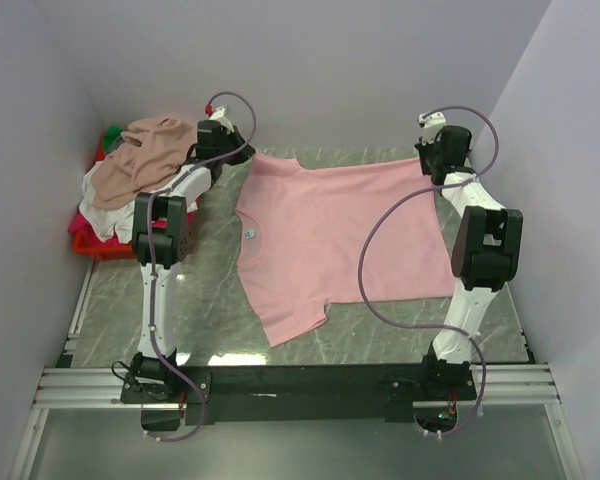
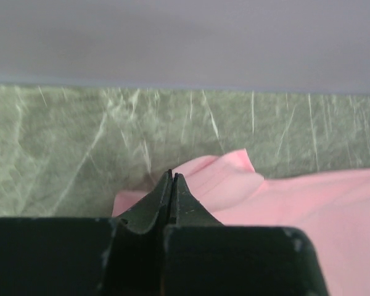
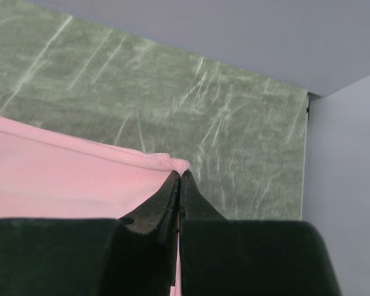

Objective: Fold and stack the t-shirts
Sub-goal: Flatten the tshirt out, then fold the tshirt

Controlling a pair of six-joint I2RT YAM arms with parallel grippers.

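Note:
A light pink t-shirt point(image 1: 340, 230) lies spread flat on the green marbled table, its small blue-white neck label point(image 1: 250, 233) toward the left. My left gripper point(image 1: 242, 153) is at the shirt's far left corner, its jaws pressed together with pink cloth point(image 2: 308, 203) on both sides of the tips point(image 2: 172, 174). At the far right corner my right gripper point(image 1: 435, 163) is shut on the hem; a bunched pink corner point(image 3: 184, 164) shows at its tips point(image 3: 180, 174). More t-shirts, tan point(image 1: 145, 145) on white point(image 1: 105, 215), are heaped at the left.
The heap sits in a red plastic basket point(image 1: 90, 245) against the left wall, with green point(image 1: 110, 135) and magenta point(image 1: 80, 215) cloth peeking out. White walls close the table at the back, left and right. A metal rail point(image 1: 300, 385) carries both arm bases at the near edge.

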